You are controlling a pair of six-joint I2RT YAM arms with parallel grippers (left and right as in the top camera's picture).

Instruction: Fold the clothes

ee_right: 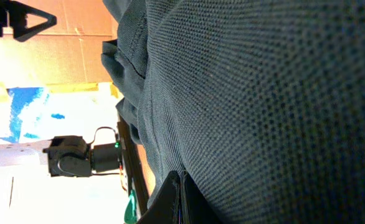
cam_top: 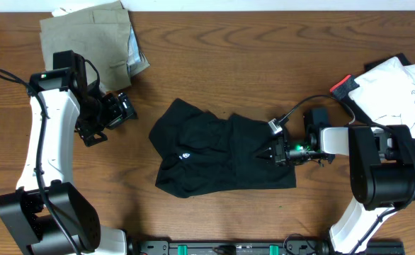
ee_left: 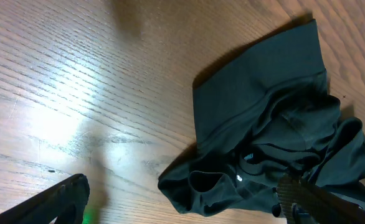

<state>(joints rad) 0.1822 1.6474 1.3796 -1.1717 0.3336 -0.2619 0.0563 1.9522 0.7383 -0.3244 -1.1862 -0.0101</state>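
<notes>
Right hand [cam_top: 281,151] pinching black T-shirt [cam_top: 214,159] edge, left hand [cam_top: 124,110] wide, holding nothing

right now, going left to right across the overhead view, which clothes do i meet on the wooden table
khaki-olive folded fabric piece → crumpled black fabric t-shirt → white printed fabric top

T-shirt [cam_top: 214,159]: centre | folded piece [cam_top: 87,35]: far left | printed top [cam_top: 395,92]: right edge
</notes>
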